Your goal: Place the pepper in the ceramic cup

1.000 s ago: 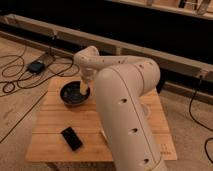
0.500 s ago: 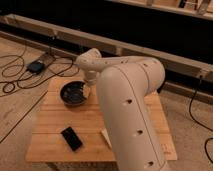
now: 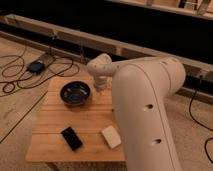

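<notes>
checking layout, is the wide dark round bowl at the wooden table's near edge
No, the bowl sits at the table's far side, the gripper just beside it.

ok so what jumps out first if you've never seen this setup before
The big white robot arm fills the right foreground, bending back over the wooden table. Its gripper hangs at the table's far side, just right of the dark bowl. Nearer the front edge lie a flat black object and a pale block, apart from each other.
</notes>
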`<state>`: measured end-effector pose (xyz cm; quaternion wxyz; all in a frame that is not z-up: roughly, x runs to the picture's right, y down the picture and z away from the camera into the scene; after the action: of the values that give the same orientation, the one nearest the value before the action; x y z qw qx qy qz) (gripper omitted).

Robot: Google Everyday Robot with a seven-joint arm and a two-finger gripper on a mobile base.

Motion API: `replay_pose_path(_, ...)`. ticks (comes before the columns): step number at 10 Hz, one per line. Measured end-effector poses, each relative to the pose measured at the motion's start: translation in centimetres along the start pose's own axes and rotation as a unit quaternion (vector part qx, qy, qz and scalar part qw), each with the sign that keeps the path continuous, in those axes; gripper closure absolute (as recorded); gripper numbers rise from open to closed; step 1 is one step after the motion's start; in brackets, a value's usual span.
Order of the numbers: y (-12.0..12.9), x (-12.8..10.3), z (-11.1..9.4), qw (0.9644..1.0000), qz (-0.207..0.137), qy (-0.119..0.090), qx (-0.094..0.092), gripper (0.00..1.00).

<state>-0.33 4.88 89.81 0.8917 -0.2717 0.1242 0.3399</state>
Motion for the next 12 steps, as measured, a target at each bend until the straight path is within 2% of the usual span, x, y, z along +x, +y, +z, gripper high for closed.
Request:
replay_pose_path(7,-0.5,6.6,1.6,0.9969,0.072,0.03,0.008,0.2)
replay_pose_path(9,-0.3,7.8,1.8,0.9959,0.082,0.038,0.01,0.2)
replay_pose_path(12,-1.5,10.4,1.9,0.995,0.072,0.064,0.026,0.2)
